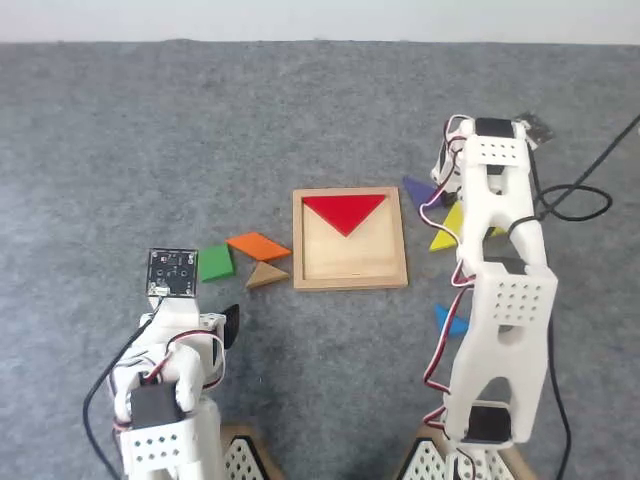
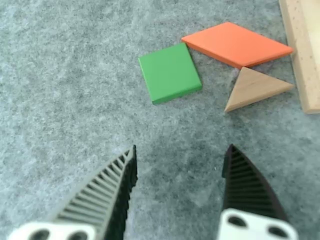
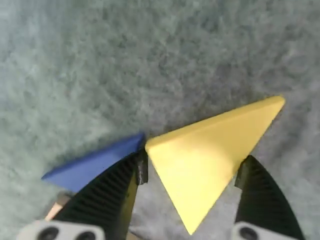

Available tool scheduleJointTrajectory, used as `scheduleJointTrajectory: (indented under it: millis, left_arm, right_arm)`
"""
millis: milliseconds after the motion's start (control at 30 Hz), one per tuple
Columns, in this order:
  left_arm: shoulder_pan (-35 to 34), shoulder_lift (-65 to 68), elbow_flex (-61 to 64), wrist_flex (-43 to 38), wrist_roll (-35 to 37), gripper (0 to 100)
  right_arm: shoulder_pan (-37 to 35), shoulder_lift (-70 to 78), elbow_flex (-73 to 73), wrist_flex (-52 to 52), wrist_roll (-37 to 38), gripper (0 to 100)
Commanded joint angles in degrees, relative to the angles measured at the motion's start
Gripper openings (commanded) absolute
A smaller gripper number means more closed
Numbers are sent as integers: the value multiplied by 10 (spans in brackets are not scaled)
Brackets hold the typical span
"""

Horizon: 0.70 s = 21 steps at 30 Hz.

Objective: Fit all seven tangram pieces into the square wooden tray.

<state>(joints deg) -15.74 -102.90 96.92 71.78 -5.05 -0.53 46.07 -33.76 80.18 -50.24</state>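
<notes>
Grey felt counter (image 1: 150, 130) with one square wooden tray (image 1: 350, 260) in the middle, holding one red triangle (image 1: 345, 212) against its far edge. Six pieces lie outside.

- **Left of the tray, three pieces:** green square (image 2: 169, 72), orange parallelogram (image 2: 236, 44) and plain wooden triangle (image 2: 255, 87).
- **Right of the tray, three pieces:** dark blue triangle (image 3: 95, 165), yellow triangle (image 3: 210, 150) and a light blue piece (image 1: 450, 321), the last two partly hidden under the right arm.

The right gripper (image 3: 192, 167) has its fingers part open astride the yellow triangle. The left gripper (image 2: 179, 167) has its fingers wide over bare felt near the green square.
</notes>
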Motion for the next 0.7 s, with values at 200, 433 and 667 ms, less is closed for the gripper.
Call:
scheduleJointTrajectory:
  millis: [200, 433, 667]
  left_arm:
    - [-4, -6, -4, 2, -4, 273]
    - [-4, -6, -4, 2, -4, 273]
    - [-4, -6, -4, 2, -4, 273]
  right_arm:
    - [10, -5, -22, -11, -72, 382]
    - [11, 15, -20, -15, -89, 399]
    - [12, 43, -40, -13, -86, 398]
